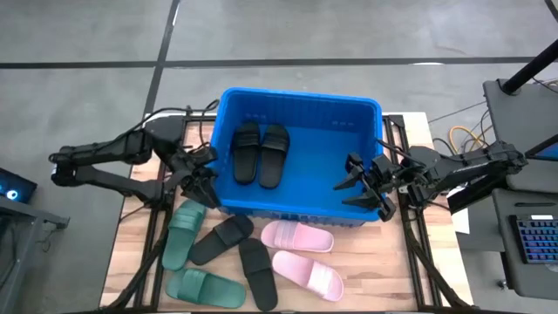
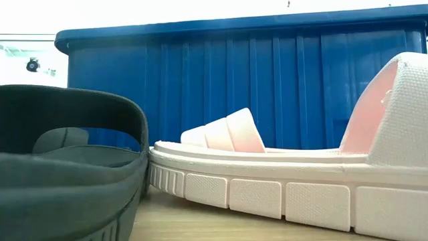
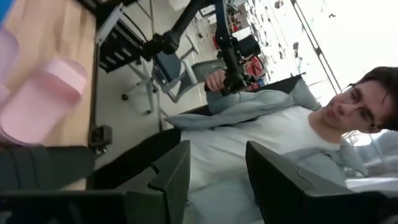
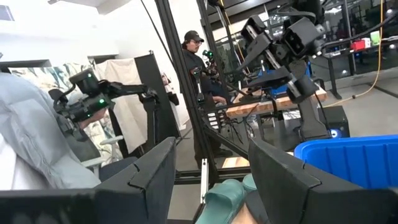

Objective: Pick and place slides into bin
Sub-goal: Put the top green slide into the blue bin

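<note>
Seen from above, the left arm reaches in from the left edge, elbow bent, its forearm running across to the near-left corner of the bin (image 1: 366,109), where the left end effector (image 1: 202,181) hangs with its fingers (image 3: 175,180) apart and nothing between them, just over the toe end of a dark green slide (image 1: 182,234). The right arm mirrors it from the right side, stretched almost level, and the right end effector (image 1: 370,187) sits over the bin's right wall, its fingers (image 4: 154,169) also spread wide and empty. Inside the bin a pair of black slides (image 1: 260,153) lies side by side toward the back left, toes pointing away from the near rim. The remaining six lie on the wooden worktop (image 1: 384,279) in front of the bin: the second green slide (image 1: 206,288) near the front edge, two black slides (image 1: 240,249) crossing in the middle, and two pale pink slides (image 1: 302,253) to the right, one behind the other. From worktop level a pink slide (image 2: 281,181) fills the foreground with the blue wall behind it. Each wrist view shows a person in the room beyond.
</note>
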Robot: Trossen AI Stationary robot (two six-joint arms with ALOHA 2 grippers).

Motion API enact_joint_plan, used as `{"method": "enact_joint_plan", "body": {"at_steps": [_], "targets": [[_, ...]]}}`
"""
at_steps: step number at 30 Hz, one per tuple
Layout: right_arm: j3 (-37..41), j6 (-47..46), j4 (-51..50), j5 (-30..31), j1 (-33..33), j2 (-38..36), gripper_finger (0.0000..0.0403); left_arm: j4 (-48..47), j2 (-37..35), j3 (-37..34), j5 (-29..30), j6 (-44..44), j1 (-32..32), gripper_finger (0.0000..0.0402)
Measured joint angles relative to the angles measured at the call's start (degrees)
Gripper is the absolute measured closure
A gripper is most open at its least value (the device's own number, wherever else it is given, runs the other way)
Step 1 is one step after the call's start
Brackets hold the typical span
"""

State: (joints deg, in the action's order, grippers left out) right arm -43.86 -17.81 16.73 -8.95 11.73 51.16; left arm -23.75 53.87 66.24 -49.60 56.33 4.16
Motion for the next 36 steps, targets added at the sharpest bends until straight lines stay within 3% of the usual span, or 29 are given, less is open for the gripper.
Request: {"method": "enact_joint_plan", "body": {"at_steps": [6, 13, 18, 23, 26, 29, 36], "targets": [[0.00, 1.80, -0.24, 0.02, 0.00, 0.00, 0.0211, 0.08, -0.87, 0.00, 5.28, 0.41, -4.08, 0.0261], [0.00, 2.78, -0.26, 0.20, 0.00, 0.00, 0.0211, 2.19, 0.11, 0.13, 17.98, -16.36, -6.65, 0.0261], [0.00, 2.80, -0.26, 1.69, 0.00, 0.00, 0.0211, 14.01, 2.39, 0.17, 32.28, -31.91, -9.05, 0.0261], [0.00, 1.18, -0.26, 4.66, -0.03, 0.00, 0.0211, 26.45, 6.98, 1.56, 35.06, -38.85, -11.72, 0.0261], [0.00, 0.64, -0.24, 4.68, -0.04, 0.00, 0.0211, 21.82, 8.83, 4.00, 35.49, -40.06, -13.38, 0.0261], [0.00, -0.21, -0.25, 4.66, -0.03, 0.00, 0.0211, 10.39, 10.18, 6.58, 36.95, -39.76, -14.85, 0.0261], [0.02, -0.15, -0.28, 4.63, -0.02, 0.00, 0.0211, -13.42, 9.99, 7.75, 37.66, -27.39, -17.55, 0.0261]]}}
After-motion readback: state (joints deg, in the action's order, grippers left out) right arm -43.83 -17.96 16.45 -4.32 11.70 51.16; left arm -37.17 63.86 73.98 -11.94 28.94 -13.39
